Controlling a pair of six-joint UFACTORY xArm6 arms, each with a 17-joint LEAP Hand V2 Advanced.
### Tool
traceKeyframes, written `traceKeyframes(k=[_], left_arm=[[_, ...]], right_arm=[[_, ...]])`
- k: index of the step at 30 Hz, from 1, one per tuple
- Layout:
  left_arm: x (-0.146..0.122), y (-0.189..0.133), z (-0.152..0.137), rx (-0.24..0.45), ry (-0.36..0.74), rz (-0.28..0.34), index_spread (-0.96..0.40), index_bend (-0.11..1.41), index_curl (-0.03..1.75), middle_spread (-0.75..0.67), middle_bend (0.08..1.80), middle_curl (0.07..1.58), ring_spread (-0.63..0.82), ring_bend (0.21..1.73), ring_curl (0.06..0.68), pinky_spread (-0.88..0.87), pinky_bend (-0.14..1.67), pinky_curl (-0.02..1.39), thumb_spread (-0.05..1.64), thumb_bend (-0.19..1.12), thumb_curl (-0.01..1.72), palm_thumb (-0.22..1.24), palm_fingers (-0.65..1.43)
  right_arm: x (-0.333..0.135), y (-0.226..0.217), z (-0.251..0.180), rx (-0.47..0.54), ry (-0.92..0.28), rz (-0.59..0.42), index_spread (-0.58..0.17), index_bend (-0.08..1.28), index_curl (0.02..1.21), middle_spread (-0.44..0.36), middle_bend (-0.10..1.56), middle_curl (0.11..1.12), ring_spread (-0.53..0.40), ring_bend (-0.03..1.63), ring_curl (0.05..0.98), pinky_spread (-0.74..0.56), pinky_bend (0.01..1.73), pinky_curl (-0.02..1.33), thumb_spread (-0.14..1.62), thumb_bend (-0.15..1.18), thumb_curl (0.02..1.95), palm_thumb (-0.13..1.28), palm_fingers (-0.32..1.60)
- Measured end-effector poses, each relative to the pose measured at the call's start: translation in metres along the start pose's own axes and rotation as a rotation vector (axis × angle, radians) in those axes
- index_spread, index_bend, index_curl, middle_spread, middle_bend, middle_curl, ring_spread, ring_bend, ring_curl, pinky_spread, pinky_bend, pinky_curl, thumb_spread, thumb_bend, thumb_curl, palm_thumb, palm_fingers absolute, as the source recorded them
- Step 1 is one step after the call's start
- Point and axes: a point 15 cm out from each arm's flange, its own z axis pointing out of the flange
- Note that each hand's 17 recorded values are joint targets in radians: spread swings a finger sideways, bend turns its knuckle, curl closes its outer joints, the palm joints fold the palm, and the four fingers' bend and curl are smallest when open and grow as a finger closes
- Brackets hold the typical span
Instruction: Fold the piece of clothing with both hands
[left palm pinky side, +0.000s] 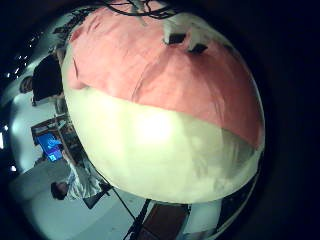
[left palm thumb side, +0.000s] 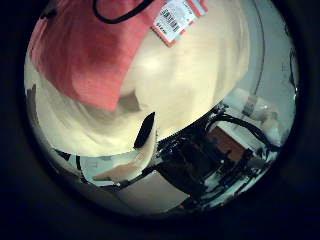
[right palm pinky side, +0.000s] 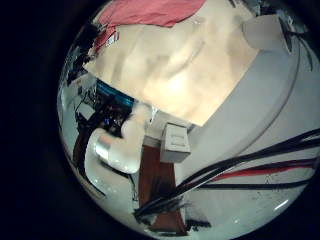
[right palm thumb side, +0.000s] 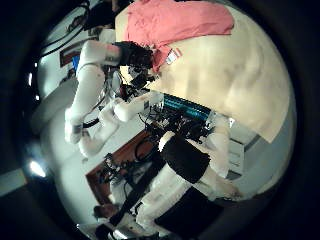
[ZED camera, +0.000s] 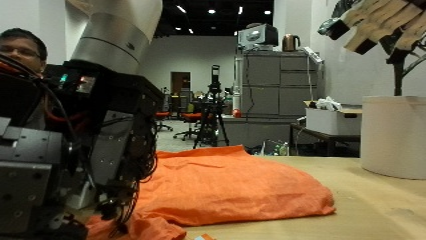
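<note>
Outside view: nearest the camera, one arm (ZED camera: 100, 120) stands low over the worktop (ZED camera: 360, 200), filling the foreground beside the orange-red garment (ZED camera: 233, 185). Its hand is hidden, so whether that hand grips or is released cannot be told. The garment lies crumpled in a low mound on the pale worktop, one edge running under the arm. Beyond it, a hand (ZED camera: 377, 25) hangs high above the worktop, fingers loosely bent and holding nothing. Which hand it is cannot be told from this view. On the worktop stands a white cylindrical pot, and behind the worktop stand grey cabinets (ZED camera: 273, 85) and a tripod (ZED camera: 213, 110).

The left little finger side palm view shows the garment (left palm pinky side: 160, 65) spread close below that palm on the worktop (left palm pinky side: 160, 150). The left thumb side palm view shows a white label (left palm thumb side: 177, 18) at the garment's edge. Both right palm views show the garment (right palm thumb side: 175, 25) farther off, at the far side of the worktop (right palm thumb side: 230, 75); the right thumb side view also shows the other arm (right palm thumb side: 95, 80).
</note>
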Motion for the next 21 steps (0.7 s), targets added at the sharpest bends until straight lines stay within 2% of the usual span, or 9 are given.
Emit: traceKeyframes(k=[4, 6, 9, 11, 13, 16, 18, 21], left_arm=[[-0.003, 0.001, 0.007, -0.05, -0.016, -0.004, 0.13, 0.17, 0.27, 0.05, 0.37, 0.39, 0.24, 0.54, 0.217, 0.18, 0.32, 0.31, 0.92, -0.02, 0.32, 0.35, 0.23], [-0.006, 0.0, 0.005, -0.066, -0.024, -0.011, 0.1, 0.16, 0.27, -0.03, 0.47, 0.41, 0.15, 0.56, 0.211, 0.11, 0.32, 0.3, 0.93, -0.02, 0.32, 0.38, 0.37], [-0.007, -0.002, 0.003, -0.059, -0.031, -0.02, -0.01, 0.18, 0.28, -0.15, 0.67, 0.49, -0.08, 0.65, 0.228, -0.13, 0.43, 0.31, 0.94, -0.01, 0.33, 0.44, 0.75], [-0.008, -0.003, 0.001, -0.055, -0.03, -0.024, -0.09, 0.2, 0.29, -0.23, 0.76, 0.54, -0.23, 0.77, 0.276, -0.28, 0.53, 0.35, 0.95, -0.01, 0.33, 0.47, 0.98], [-0.009, -0.003, -0.002, -0.05, -0.026, -0.027, -0.16, 0.23, 0.32, -0.29, 0.78, 0.59, -0.33, 0.88, 0.327, -0.41, 0.63, 0.39, 0.96, -0.01, 0.33, 0.5, 1.1], [-0.012, -0.002, -0.008, -0.043, -0.022, -0.037, -0.26, 0.31, 0.37, -0.36, 0.8, 0.67, -0.42, 1.02, 0.403, -0.53, 0.78, 0.46, 0.98, -0.01, 0.34, 0.55, 1.15], [-0.014, -0.001, -0.015, -0.035, -0.021, -0.042, -0.33, 0.38, 0.41, -0.4, 0.82, 0.71, -0.44, 1.1, 0.445, -0.58, 0.89, 0.51, 1.0, 0.02, 0.36, 0.64, 1.2], [-0.018, 0.001, -0.025, -0.031, -0.023, -0.046, -0.41, 0.49, 0.49, -0.45, 0.84, 0.77, -0.46, 1.19, 0.489, -0.62, 1.01, 0.56, 1.0, 0.04, 0.39, 0.74, 1.17]], right_arm=[[0.003, 0.001, 0.0, -0.003, 0.009, -0.008, -0.295, 0.2, 0.39, 0.065, 0.19, 0.31, 0.203, 0.19, 0.215, 0.35, 0.19, 0.28, 1.29, -0.01, 0.22, 0.47, 0.23], [0.007, 0.003, 0.0, -0.01, 0.022, -0.001, -0.295, 0.2, 0.39, 0.065, 0.19, 0.31, 0.203, 0.19, 0.216, 0.35, 0.19, 0.28, 1.29, -0.01, 0.22, 0.47, 0.23], [0.009, 0.003, 0.0, -0.014, 0.028, -0.002, -0.295, 0.2, 0.39, 0.065, 0.2, 0.31, 0.203, 0.19, 0.216, 0.35, 0.18, 0.28, 1.29, -0.01, 0.22, 0.47, 0.24], [0.01, 0.003, 0.001, -0.017, 0.028, -0.008, -0.294, 0.19, 0.39, 0.065, 0.2, 0.32, 0.201, 0.19, 0.217, 0.35, 0.18, 0.27, 1.29, -0.01, 0.22, 0.47, 0.24], [0.01, 0.003, 0.001, -0.018, 0.027, -0.01, -0.294, 0.19, 0.39, 0.065, 0.19, 0.32, 0.199, 0.2, 0.219, 0.35, 0.18, 0.27, 1.29, -0.01, 0.22, 0.47, 0.24], [0.011, 0.002, 0.002, -0.021, 0.025, -0.012, -0.293, 0.19, 0.39, 0.061, 0.2, 0.32, 0.198, 0.19, 0.22, 0.35, 0.18, 0.27, 1.3, -0.01, 0.22, 0.47, 0.25], [0.013, 0.001, 0.003, -0.024, 0.022, -0.014, -0.294, 0.19, 0.39, 0.059, 0.2, 0.33, 0.196, 0.2, 0.222, 0.35, 0.18, 0.26, 1.3, -0.01, 0.21, 0.47, 0.25], [0.013, -0.001, 0.004, -0.027, 0.018, -0.015, -0.296, 0.19, 0.39, 0.058, 0.19, 0.33, 0.195, 0.19, 0.223, 0.34, 0.18, 0.26, 1.3, -0.01, 0.21, 0.46, 0.25]])
